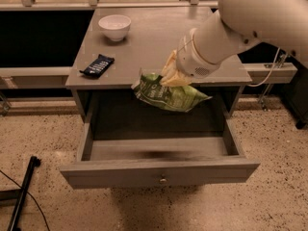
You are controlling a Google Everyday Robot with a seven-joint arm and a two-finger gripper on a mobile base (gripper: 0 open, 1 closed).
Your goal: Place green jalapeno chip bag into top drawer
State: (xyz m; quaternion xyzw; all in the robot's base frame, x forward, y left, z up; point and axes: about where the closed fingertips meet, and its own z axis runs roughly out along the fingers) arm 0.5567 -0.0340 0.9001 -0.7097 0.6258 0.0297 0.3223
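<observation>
The gripper (171, 75) hangs at the front edge of the grey surface (154, 42), at the end of a thick white arm (226, 32) that reaches in from the upper right. Its pale yellow fingers (168, 65) are pinched on the top of the green chip bag (169, 95), which dangles in the air below them, tilted with its lower end pointing right. The bag hangs over the rear part of the drawer (159, 171), clear of the drawer's floor; a dark shadow lies on that floor beneath it. The drawer is pulled far out, its round knob (162, 179) centred on the front panel. On the surface, a white bowl (114, 27) stands near the back left, and a dark snack bar (97, 65) lies near the left front edge, well apart from the bag.
</observation>
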